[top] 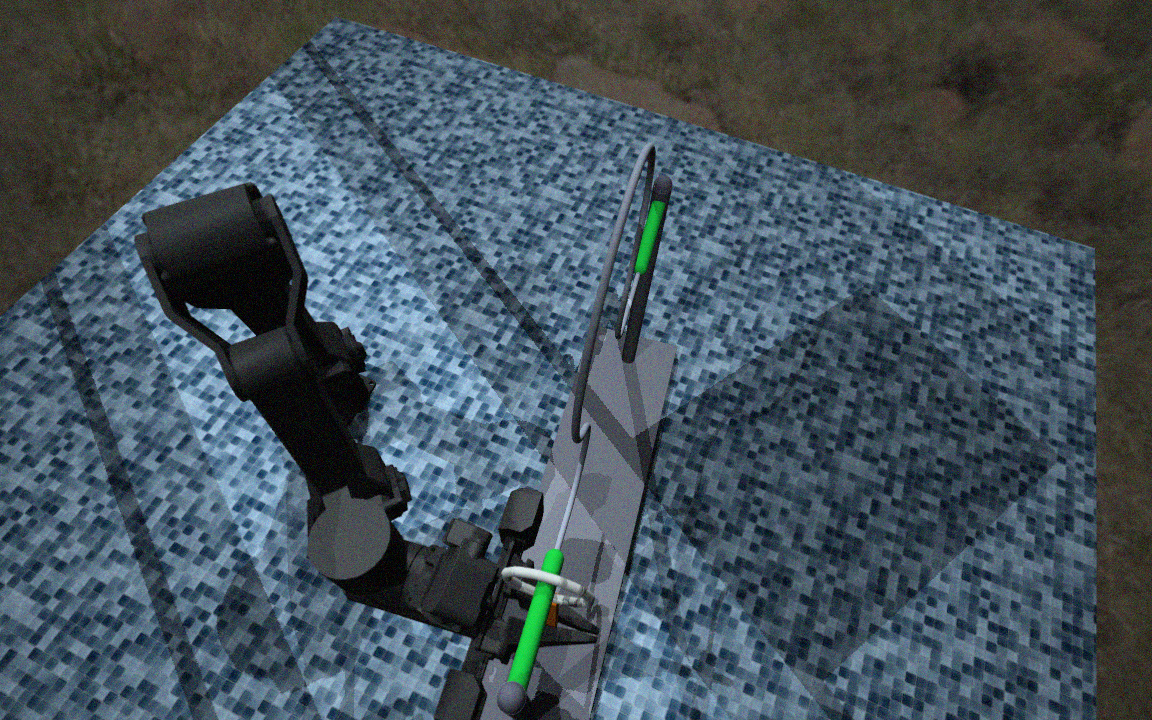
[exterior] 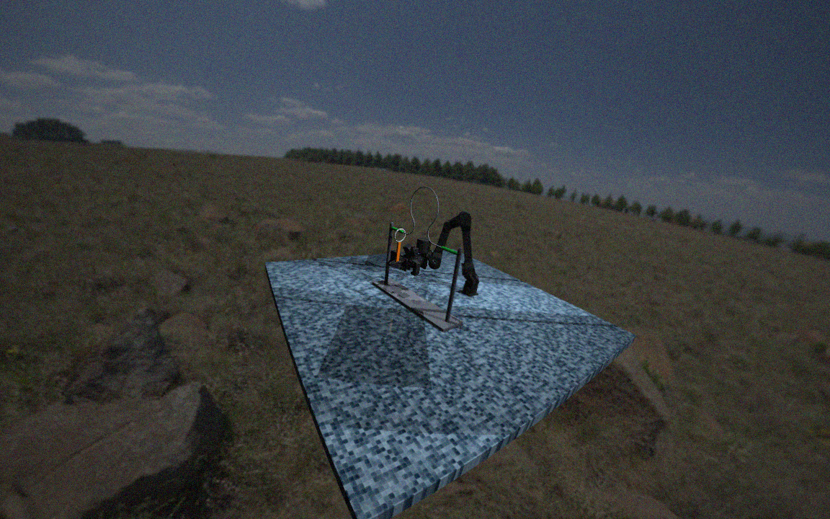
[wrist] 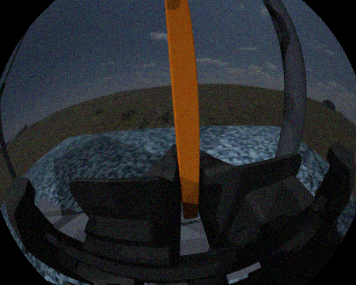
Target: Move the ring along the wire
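The white ring point(top: 569, 583) point(exterior: 400, 228) hangs around the green part point(top: 528, 637) by one post point(exterior: 387, 261) point(wrist: 294, 91). Its orange handle point(top: 552, 615) point(exterior: 398, 250) point(wrist: 186, 99) points down. My gripper point(top: 575, 626) point(wrist: 180, 149) is shut on the handle near its lower end, one finger against each side, below the wire. The thin grey wire point(top: 607, 277) rises in a tall loop and runs down to the other green part point(top: 649, 237) point(exterior: 448, 249) beside the other post point(top: 639, 308) point(exterior: 453, 284). The ring is out of the wrist view.
A grey base plate point(top: 652, 367) point(exterior: 447, 324) under the wire carries both posts. My arm point(top: 294, 420) point(exterior: 466, 241) comes in from the side of the wire, with the gripper body close to the near post. In the wrist view that post stands just right of the handle.
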### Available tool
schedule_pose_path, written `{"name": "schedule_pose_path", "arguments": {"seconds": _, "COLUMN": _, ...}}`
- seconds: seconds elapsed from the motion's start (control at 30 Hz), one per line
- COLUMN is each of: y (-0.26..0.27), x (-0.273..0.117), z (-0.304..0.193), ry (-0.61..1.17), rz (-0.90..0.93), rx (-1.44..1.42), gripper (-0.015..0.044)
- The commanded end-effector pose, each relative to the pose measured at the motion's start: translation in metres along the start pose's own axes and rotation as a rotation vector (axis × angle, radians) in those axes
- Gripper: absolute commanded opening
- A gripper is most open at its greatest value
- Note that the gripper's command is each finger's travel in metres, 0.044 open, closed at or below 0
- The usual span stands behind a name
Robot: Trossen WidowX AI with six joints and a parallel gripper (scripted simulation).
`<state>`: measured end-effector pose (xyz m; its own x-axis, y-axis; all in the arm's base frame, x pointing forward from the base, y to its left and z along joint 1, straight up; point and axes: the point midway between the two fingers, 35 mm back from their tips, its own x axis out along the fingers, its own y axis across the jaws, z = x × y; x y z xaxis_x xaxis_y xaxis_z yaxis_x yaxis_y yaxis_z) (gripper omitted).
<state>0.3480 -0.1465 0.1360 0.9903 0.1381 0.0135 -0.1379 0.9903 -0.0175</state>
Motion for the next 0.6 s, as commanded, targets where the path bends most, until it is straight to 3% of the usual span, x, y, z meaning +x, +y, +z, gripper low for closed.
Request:
{"name": "schedule_pose_path", "arguments": {"seconds": 0.0, "y": 0.000, "x": 0.000, "z": 0.000, "ry": 0.000, "rz": 0.000, "rx": -0.002, "gripper": -0.0150}}
{"name": "schedule_pose_path", "arguments": {"seconds": 0.57, "y": -0.001, "x": 0.000, "z": 0.017, "ry": 0.000, "rz": -0.002, "rx": 0.003, "gripper": -0.0150}}
